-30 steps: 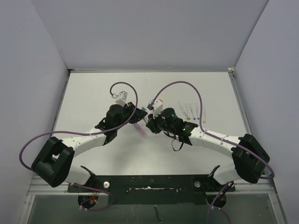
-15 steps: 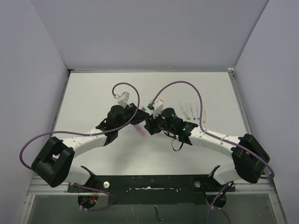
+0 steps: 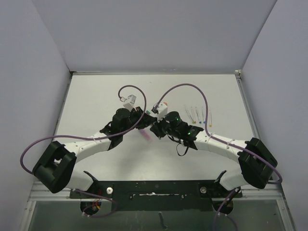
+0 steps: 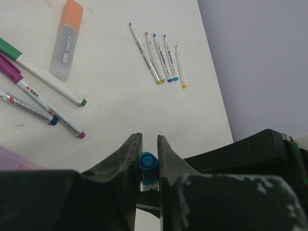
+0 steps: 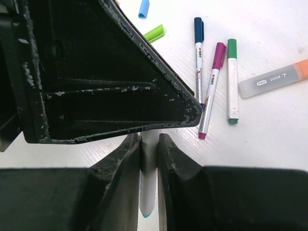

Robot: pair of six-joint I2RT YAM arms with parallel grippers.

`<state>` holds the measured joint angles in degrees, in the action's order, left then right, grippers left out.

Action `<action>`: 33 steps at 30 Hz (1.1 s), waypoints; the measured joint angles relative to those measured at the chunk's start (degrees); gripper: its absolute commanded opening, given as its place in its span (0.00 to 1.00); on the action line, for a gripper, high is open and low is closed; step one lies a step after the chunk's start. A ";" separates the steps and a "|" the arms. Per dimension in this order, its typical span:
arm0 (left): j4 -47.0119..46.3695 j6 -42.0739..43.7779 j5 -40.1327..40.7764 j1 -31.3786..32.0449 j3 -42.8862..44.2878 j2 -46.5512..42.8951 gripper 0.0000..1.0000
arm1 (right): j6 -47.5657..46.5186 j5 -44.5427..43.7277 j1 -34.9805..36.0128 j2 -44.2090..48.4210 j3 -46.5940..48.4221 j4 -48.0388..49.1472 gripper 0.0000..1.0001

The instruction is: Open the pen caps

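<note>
On the flat white table (image 3: pixel 96 96), the black left gripper (image 4: pixel 149 140) is closed tight on a small blue plastic pen cap (image 4: pixel 148 162). At its three o'clock, the black right gripper (image 5: pixel 149 140) is clamped on a slim white pen barrel (image 5: pixel 148 190).

Left arm (image 3: pixel 86 142) meets right arm (image 3: pixel 216 140) (pens (image 3: pixel 198 115) lie nearby).
</note>
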<state>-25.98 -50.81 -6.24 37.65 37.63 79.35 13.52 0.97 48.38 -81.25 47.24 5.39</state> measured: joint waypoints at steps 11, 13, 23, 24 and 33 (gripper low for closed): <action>4.66 3.39 -3.48 -11.82 4.55 0.24 0.00 | 0.13 0.11 0.00 0.74 -0.35 -2.89 0.00; 4.66 4.09 -2.45 -15.67 5.11 0.94 0.00 | 0.15 0.11 0.00 1.33 -1.09 -4.24 0.00; 19.47 10.49 -1.86 -19.78 8.98 4.74 0.00 | -0.04 -4.04 -1.86 2.91 -1.60 -9.99 0.00; 21.70 11.58 -1.68 -19.82 9.86 5.05 0.00 | -0.04 -4.42 -2.73 2.93 -1.57 -10.58 0.00; 36.48 20.24 0.96 -18.51 14.10 8.26 0.00 | -0.24 -5.77 -12.09 2.32 1.62 -14.51 0.00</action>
<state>10.50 -30.57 -5.28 19.14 51.72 87.61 13.28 -4.80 36.29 -78.94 48.86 -9.13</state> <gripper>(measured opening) 0.132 0.164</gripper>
